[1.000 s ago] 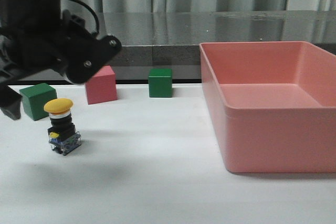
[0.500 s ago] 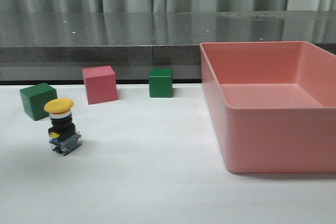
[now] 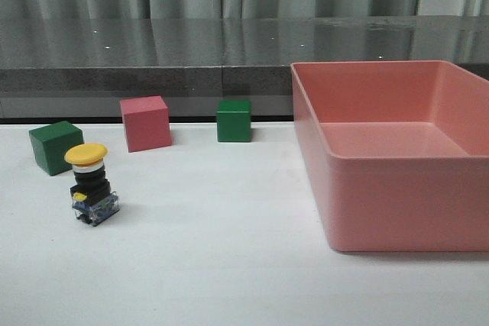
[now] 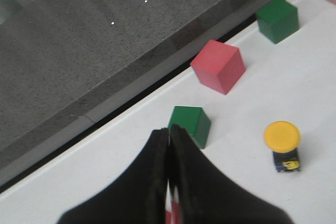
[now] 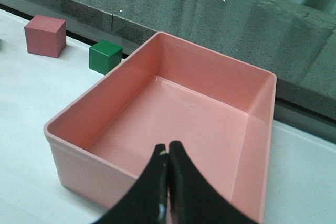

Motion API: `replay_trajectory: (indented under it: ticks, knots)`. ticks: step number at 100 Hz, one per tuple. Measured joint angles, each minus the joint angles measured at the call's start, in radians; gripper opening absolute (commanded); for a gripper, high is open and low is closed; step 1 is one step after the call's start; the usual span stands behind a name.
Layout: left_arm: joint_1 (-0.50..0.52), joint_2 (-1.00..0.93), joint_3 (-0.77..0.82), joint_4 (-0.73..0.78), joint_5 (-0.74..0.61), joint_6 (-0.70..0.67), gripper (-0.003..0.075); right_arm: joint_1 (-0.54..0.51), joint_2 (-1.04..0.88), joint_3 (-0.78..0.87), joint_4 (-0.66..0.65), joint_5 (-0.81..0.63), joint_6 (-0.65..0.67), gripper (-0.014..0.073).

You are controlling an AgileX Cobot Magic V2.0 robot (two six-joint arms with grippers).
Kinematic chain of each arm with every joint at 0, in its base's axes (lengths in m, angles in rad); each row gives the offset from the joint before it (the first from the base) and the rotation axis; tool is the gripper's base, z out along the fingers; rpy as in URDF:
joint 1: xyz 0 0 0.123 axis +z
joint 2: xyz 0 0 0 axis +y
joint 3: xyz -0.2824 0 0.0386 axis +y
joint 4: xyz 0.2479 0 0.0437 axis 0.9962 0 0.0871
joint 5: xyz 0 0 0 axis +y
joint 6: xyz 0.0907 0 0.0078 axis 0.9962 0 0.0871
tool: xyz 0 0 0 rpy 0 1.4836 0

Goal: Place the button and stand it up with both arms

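The button (image 3: 90, 185) stands upright on the white table at the left, yellow cap on top, clear-blue base down. It also shows in the left wrist view (image 4: 284, 146). Neither arm shows in the front view. My left gripper (image 4: 169, 129) is shut and empty, held above the table short of a green cube (image 4: 191, 124), apart from the button. My right gripper (image 5: 168, 147) is shut and empty, held above the pink bin (image 5: 157, 167).
A large empty pink bin (image 3: 382, 211) fills the right of the table. A green cube (image 3: 54, 146), a pink cube (image 3: 145, 123) and a second green cube (image 3: 233, 120) sit along the back. A grey ledge runs behind the table.
One second ago the left arm hung over the table's left side near the button. It has pulled out of the front view. The button has not moved.
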Motion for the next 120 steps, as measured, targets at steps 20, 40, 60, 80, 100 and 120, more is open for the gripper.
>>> replay_trajectory:
  ticks: [20, 40, 60, 80, 100, 120]
  knots:
    - [0.000, -0.223, 0.275, -0.127, -0.179, -0.002, -0.0019, 0.000, 0.000, 0.000, 0.000, 0.000, 0.000, -0.0113]
    - [0.000, -0.312, 0.409, -0.140, -0.212, -0.002, -0.0019, 0.000, 0.000, 0.000, 0.000, 0.000, 0.000, -0.0113]
    - [0.000, -0.313, 0.445, -0.164, -0.214, -0.004, -0.0019, 0.000, 0.000, 0.000, 0.000, 0.000, 0.000, -0.0113]
    - [0.000, -0.313, 0.452, -0.211, -0.231, -0.017, -0.0019, 0.000, 0.000, 0.000, 0.000, 0.000, 0.000, -0.0113]
    - [0.063, -0.405, 0.523, -0.211, -0.302, -0.045, -0.0019, 0.000, 0.000, 0.000, 0.000, 0.000, 0.000, -0.0113]
    - [0.201, -0.656, 0.642, -0.211, -0.302, -0.096, -0.0019, 0.000, 0.000, 0.000, 0.000, 0.000, 0.000, -0.0113]
